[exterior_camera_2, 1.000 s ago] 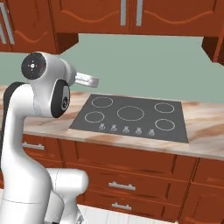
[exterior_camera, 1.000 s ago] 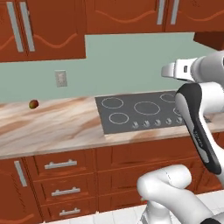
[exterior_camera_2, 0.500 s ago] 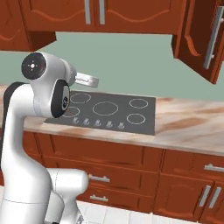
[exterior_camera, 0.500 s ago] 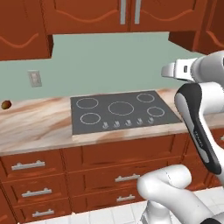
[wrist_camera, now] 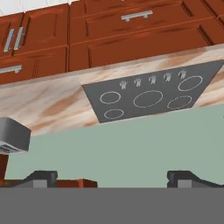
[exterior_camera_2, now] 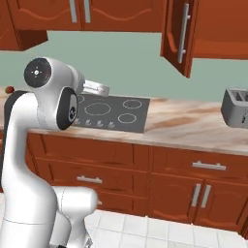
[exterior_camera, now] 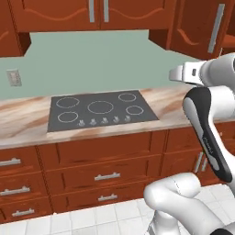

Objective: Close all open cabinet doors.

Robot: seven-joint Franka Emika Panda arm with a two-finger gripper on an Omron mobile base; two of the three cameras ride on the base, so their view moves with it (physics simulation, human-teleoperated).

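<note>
**One cupboard door hangs open, up on the right**

On the left, high on the wall, two tall reddish-brown wooden cabinet doors (exterior_camera: pixel 98 13) are shut flat, with their long silver bars side by side. Under them sits the flat black stove top with white rings (exterior_camera: pixel 102 110), set into the pale marbled stone counter (exterior_camera: pixel 23 121). Below are the low reddish-brown drawer fronts (exterior_camera: pixel 105 176); they are not part of the job.

Further right is the open reddish-brown wooden cabinet door (exterior_camera_2: pixel 177 34). It sticks out from the wall, swung toward the room, and its long upright silver bar handle (exterior_camera_2: pixel 183 33) faces the stove side. Past it a grey metal toaster (exterior_camera_2: pixel 236 107) stands on the counter.

The robot's two-finger gripper (wrist_camera: pixel 111 177) has its jaws spread wide and holds nothing. It is well apart from the open door.

The door looks stiff and hard, and it should swing easily on its hinge. It may be best to push on the flat wood near the handle edge, far from the hinge. The smooth bar could slip if pinched.
</note>
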